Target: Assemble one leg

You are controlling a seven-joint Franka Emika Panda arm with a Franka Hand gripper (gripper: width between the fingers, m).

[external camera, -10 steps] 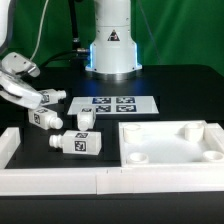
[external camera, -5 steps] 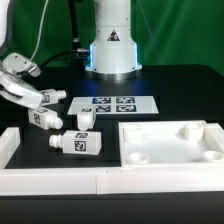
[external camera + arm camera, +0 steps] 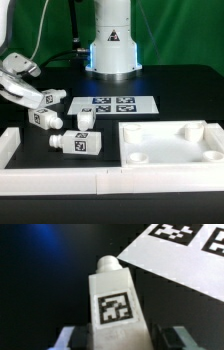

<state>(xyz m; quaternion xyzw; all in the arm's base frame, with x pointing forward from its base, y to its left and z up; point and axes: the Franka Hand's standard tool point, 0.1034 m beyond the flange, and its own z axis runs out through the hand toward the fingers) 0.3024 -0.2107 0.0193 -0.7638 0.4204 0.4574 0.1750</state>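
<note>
Four white legs with tag marks show in the exterior view. One leg lies at the left end of the marker board, and my gripper reaches it from the exterior view's left. In the wrist view this leg lies between my fingers, its narrower end towards the marker board. The gripper is closed on the leg. Three other legs lie on the black table.
The big white square panel with round sockets lies at the exterior view's right. A low white wall runs along the front, with a white block at its left end. The robot base stands behind.
</note>
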